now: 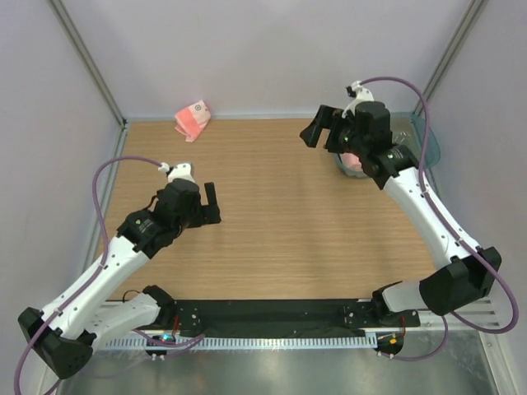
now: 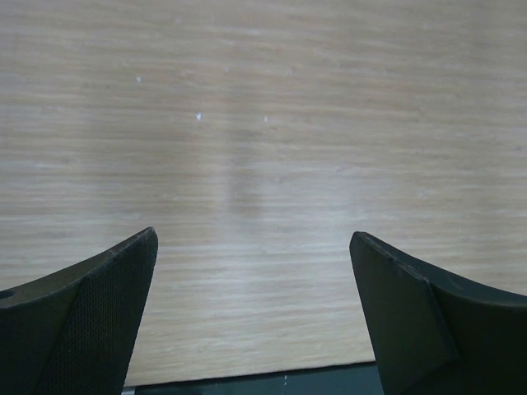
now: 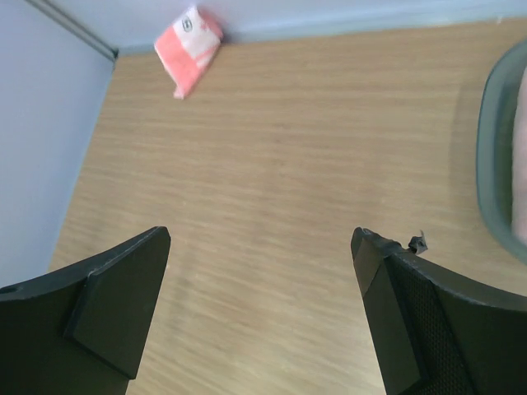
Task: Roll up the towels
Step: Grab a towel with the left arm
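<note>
Count: two arms, two pink cloths, one tub.

Nearest, the left arm is bent at the elbow. The left fingers (image 2: pixel 90 329) (image 1: pixel 212 197) are spread wide and hold nothing, well above the wood-grain tabletop (image 1: pixel 280 239).

A broad run of wood lies between the arms.

The right arm reaches far. The right fingers (image 3: pixel 115 313) (image 1: pixel 311 132) are equally wide and empty, beside the translucent grey-blue tub (image 1: pixel 424 136) (image 3: pixel 487 164) at the far-right edge.

A pink cloth (image 1: pixel 352 161) lies inside the tub, mostly hidden.

A small folded salmon-pink towel with a white round mark (image 1: pixel 193 120) (image 3: pixel 189 37) lies in the far-left corner, against the back wall (image 1: pixel 263 58).
</note>
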`<move>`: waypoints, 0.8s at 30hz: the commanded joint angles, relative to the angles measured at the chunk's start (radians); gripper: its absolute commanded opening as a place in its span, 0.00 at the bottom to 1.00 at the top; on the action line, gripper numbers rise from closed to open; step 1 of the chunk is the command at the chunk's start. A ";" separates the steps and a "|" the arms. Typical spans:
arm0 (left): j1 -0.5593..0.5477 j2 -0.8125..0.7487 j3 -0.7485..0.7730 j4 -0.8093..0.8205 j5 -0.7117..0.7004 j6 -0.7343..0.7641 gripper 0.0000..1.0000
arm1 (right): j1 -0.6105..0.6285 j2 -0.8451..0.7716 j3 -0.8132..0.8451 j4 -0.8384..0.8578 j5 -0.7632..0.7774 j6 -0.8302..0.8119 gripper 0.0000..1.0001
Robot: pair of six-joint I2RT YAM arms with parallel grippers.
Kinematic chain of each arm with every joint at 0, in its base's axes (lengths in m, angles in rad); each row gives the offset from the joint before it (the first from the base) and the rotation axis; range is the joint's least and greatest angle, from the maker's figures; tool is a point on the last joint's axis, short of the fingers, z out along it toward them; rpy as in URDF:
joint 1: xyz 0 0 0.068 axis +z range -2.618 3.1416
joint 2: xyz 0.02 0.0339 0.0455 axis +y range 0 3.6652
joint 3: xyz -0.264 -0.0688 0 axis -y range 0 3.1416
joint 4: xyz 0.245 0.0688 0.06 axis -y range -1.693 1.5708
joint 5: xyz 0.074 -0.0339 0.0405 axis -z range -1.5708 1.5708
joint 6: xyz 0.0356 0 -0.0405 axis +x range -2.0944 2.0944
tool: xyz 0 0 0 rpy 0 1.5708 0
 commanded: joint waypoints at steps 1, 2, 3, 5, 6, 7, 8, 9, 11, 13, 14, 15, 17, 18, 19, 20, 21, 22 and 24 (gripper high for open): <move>0.017 0.036 0.102 0.106 -0.151 0.019 1.00 | 0.000 -0.037 -0.155 0.091 -0.037 0.076 1.00; 0.023 0.068 0.119 0.128 -0.192 0.019 1.00 | 0.017 -0.041 -0.181 0.103 -0.050 0.079 1.00; 0.029 0.085 0.142 0.145 -0.202 0.024 1.00 | 0.059 -0.044 -0.198 0.098 -0.059 0.063 1.00; 0.066 0.127 0.159 0.180 -0.205 0.045 1.00 | 0.118 -0.044 -0.201 0.048 -0.038 0.051 1.00; 0.086 0.132 0.148 0.261 -0.152 0.054 1.00 | 0.144 -0.045 -0.209 0.035 -0.030 0.031 1.00; 0.124 0.133 0.130 0.321 -0.086 0.092 1.00 | 0.191 -0.054 -0.212 0.006 0.006 0.027 1.00; 0.142 0.133 0.112 0.390 -0.050 0.099 1.00 | 0.210 -0.064 -0.228 0.001 0.026 0.028 1.00; 0.158 0.138 0.093 0.478 -0.038 0.103 1.00 | 0.224 -0.071 -0.238 -0.002 0.030 0.025 1.00; 0.234 0.156 0.073 0.534 -0.019 0.090 1.00 | 0.255 -0.093 -0.261 -0.009 0.050 0.028 1.00; 0.343 0.248 0.143 0.509 0.147 0.048 1.00 | 0.267 -0.104 -0.273 -0.015 0.047 0.028 1.00; 0.424 0.301 0.182 0.479 0.171 0.004 1.00 | 0.282 -0.110 -0.282 -0.020 0.053 0.027 1.00; 0.463 0.399 0.220 0.443 0.177 -0.007 1.00 | 0.287 -0.114 -0.290 -0.023 0.056 0.027 1.00; 0.511 0.510 0.326 0.407 0.192 -0.008 1.00 | 0.302 -0.122 -0.304 -0.025 0.051 0.028 1.00; 0.547 0.561 0.367 0.406 0.202 -0.018 1.00 | 0.307 -0.131 -0.322 -0.023 0.051 0.031 1.00; 0.560 0.675 0.404 0.399 0.235 -0.022 1.00 | 0.311 -0.134 -0.331 -0.023 0.050 0.033 1.00; 0.572 0.726 0.483 0.398 0.246 -0.022 1.00 | 0.313 -0.140 -0.342 -0.020 0.045 0.039 1.00; 0.587 0.788 0.522 0.398 0.252 -0.033 1.00 | 0.318 -0.153 -0.362 -0.016 0.039 0.040 1.00; 0.597 0.881 0.560 0.398 0.264 -0.036 1.00 | 0.319 -0.159 -0.373 -0.011 0.036 0.043 1.00; 0.612 0.979 0.685 0.395 0.292 -0.041 1.00 | 0.321 -0.168 -0.397 -0.012 0.027 0.043 1.00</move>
